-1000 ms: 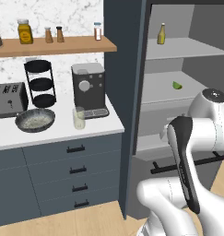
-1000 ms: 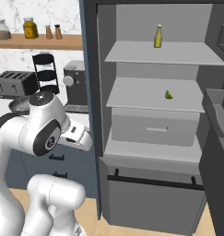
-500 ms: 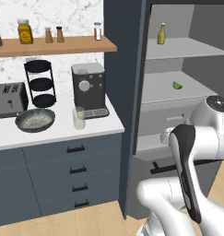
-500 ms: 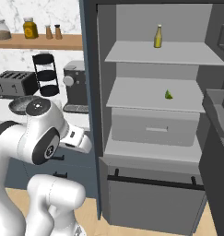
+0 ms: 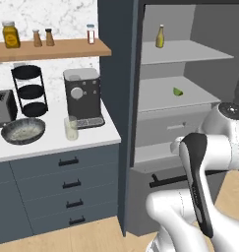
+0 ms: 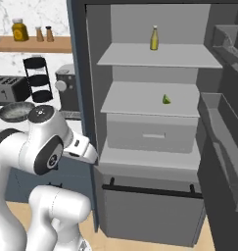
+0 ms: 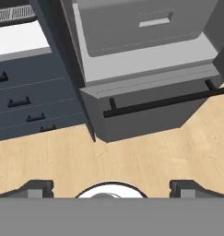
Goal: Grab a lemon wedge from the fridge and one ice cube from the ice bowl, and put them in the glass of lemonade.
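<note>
Reaching toward open fridge (image 6: pixel 140 147), nothing gripped

Hovering low with end effector (image 7: pixel 111 186) spread wide and empty, facing floor and fridge drawer; lying beyond, on middle shelf, lemon wedge (image 6: pixel 166 99): likely light, soft, slippery, so pinching gently across its broad flanks; waiting farther left on worktop (image 5: pixel 52 142), glass of lemonade (image 5: pixel 71 128) beside ice bowl (image 5: pixel 22 130).

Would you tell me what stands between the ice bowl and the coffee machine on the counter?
The glass of lemonade stands between the ice bowl and coffee machine, in the left base view.

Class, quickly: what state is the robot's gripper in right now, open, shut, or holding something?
Gripper: open, jaws spread wide, holding nothing, pointed down at the wooden floor in front of the fridge.
</note>
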Robot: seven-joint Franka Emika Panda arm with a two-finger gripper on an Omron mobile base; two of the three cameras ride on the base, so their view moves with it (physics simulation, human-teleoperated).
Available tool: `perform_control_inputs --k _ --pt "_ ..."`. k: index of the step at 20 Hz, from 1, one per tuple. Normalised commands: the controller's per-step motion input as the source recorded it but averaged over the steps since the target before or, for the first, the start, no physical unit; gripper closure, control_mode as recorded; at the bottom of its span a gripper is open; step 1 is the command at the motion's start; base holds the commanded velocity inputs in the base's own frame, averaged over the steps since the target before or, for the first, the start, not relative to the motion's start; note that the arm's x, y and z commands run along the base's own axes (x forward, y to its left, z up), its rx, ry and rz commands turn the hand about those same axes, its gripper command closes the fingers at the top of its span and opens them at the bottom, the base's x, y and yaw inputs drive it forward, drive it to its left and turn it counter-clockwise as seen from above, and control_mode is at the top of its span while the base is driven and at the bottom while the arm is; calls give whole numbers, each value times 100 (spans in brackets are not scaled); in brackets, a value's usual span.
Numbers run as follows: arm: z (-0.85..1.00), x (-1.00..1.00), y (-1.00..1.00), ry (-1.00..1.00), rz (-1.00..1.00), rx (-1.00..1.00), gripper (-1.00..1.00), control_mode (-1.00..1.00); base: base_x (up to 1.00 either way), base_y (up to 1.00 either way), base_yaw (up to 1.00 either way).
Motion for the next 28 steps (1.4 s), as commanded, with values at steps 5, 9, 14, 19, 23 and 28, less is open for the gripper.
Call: perform_control_inputs --k 5,9,14,19,23,28 --pt "0 0 0 0 0 0 -100 100 0 -56 0" --pt "0 0 0 0 0 0 -100 100 0 -46 0" --pt "0 0 0 0 0 0 -100 100 0 -45 0" --pt "0 0 0 0 0 0 -100 100 0 -45 0" --pt "0 0 0 0 0 0 -100 100 0 -39 0" --pt "0 0 0 0 0 0 -100 100 5 -29 0"
